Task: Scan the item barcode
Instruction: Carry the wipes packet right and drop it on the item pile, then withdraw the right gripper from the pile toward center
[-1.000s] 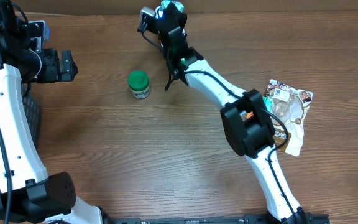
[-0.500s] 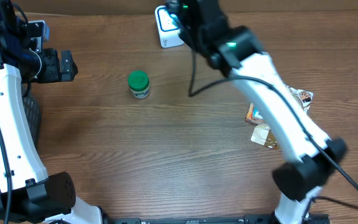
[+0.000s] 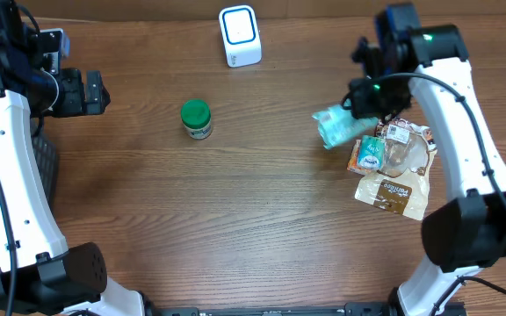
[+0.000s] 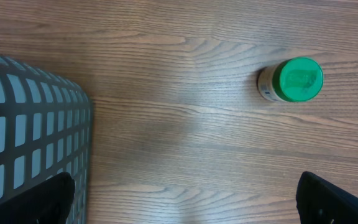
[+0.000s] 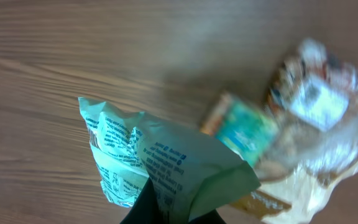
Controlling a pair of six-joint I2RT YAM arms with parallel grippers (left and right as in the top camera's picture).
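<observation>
Right now the right gripper (image 3: 361, 110) hangs over the right side of the table (image 3: 262, 211), fingers pressed together, pinching the top edge of a pale green packet (image 3: 341, 125). In the right wrist view the dark fingertips (image 5: 166, 208) clamp the packet (image 5: 160, 162), which is crumpled, with its printed side facing the camera. The packet is off the wood, just beside a pile of snack packs (image 3: 393, 167) lying flat. A white scanner (image 3: 240, 36) stands at the far edge, well apart from the packet. The left gripper (image 3: 95, 91) sits at the left, fingers spread wide, holding nothing. The left wrist view shows a green-lidded jar (image 4: 294, 79) upright on the wood and a mesh basket (image 4: 30, 137) at the left.
</observation>
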